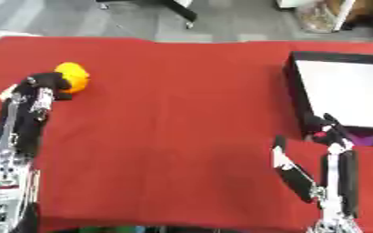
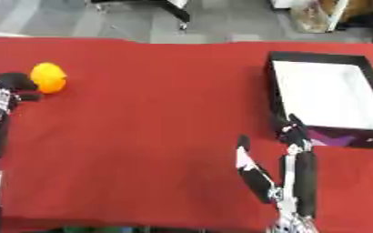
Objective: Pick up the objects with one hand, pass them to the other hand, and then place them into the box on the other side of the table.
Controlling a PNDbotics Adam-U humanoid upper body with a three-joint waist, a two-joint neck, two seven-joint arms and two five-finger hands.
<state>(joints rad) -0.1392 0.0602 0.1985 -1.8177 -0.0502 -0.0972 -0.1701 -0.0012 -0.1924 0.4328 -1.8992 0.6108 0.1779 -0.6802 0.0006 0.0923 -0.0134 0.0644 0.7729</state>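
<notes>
- The table (image 1: 166, 136) is covered in a red cloth and fills most of what I can see, running edge to edge below a grey floor at the far side
- The box (image 2: 279, 98) sits at the far right of the table: black walls, white inside, its long side running away from the robot, with a purple patch on its near wall
- The left arm comes up along the left edge of the table, stretched forward and nearly straight, black with silver parts near the bottom
- The right arm rises from the lower right corner, forearm pointing up the table toward the box
- The right hand (image 2: 289, 150) is open, fingers straight and pointing away, thumb splayed out to the left; it holds nothing, and its fingertips (image 2: 293, 129) lie just at the box's near wall
- The left hand (image 1: 46, 86) has its fingers curled at the orange object, held higher than it and not touching it
- The orange object (image 2: 48, 77) is small and roundish, resting on the cloth at the far left, well apart from the box; no clear long axis
</notes>
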